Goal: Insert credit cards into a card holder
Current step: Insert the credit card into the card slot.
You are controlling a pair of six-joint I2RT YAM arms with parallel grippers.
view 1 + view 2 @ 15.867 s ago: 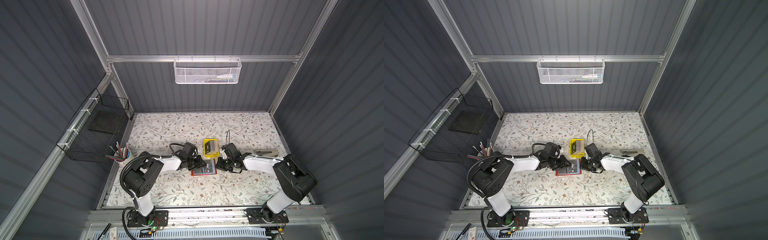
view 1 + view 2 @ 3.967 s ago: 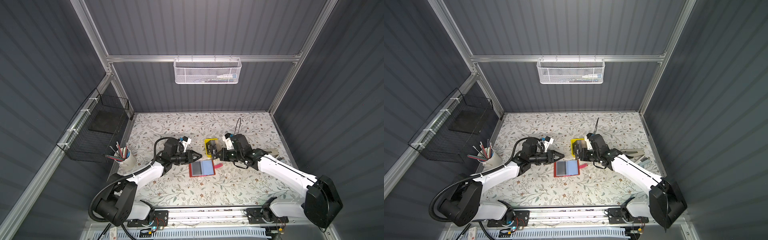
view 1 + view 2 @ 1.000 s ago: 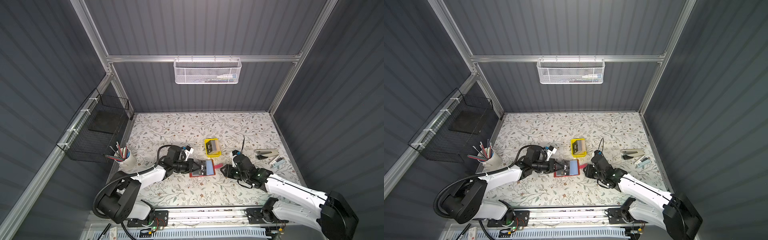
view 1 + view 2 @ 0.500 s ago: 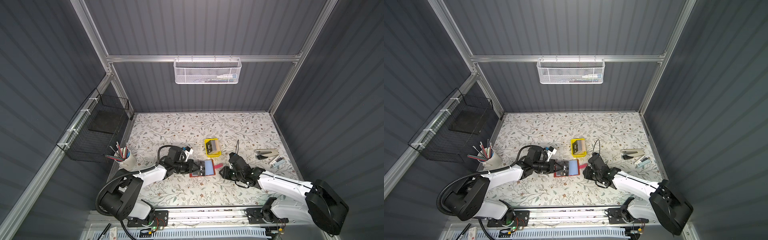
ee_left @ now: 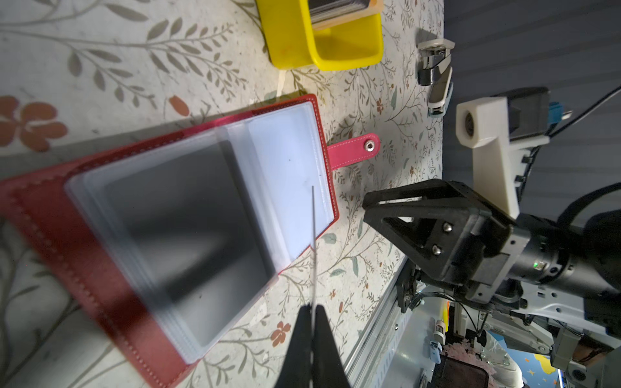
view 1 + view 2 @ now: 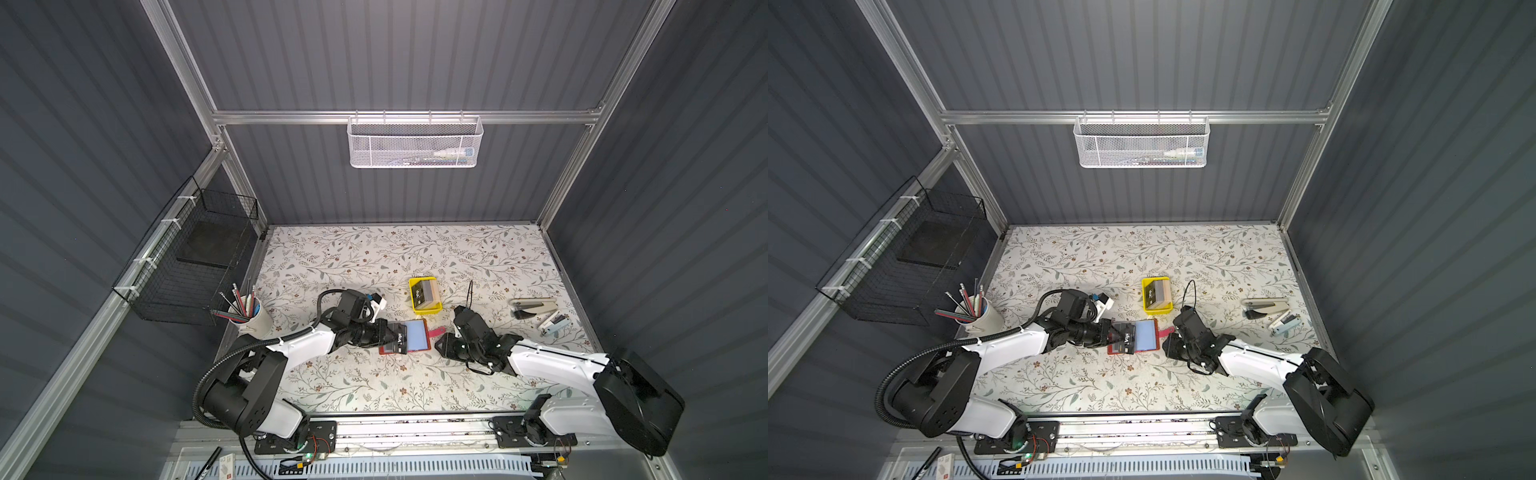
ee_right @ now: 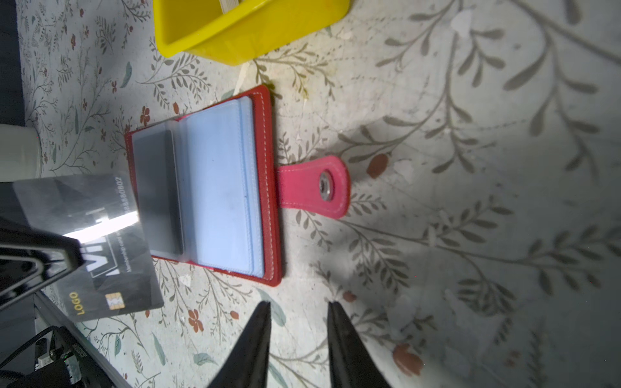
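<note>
The red card holder [image 7: 221, 198] lies open and flat on the floral worktop [image 6: 374, 386], pale-blue sleeves up. Its snap strap [image 7: 312, 186] points toward the right hand [image 7: 299, 304], whose fingers are slightly spread, empty and near the strap without touching it. The left hand [image 5: 313, 307] pinches a dark "Vip" card [image 7: 100, 248] by one edge — tilted over the holder's side nearest that arm. More cards [image 6: 424, 291] stand in the yellow tray [image 6: 428, 310] just behind.

Cannot tell contents of white mesh basket [image 6: 413, 143], too small; find yellow tray [image 7: 248, 30] cut by edge, card holder [image 5: 188, 208] half blurred, credit card [image 5: 313, 235] edge-on in the left wrist view only.
</note>
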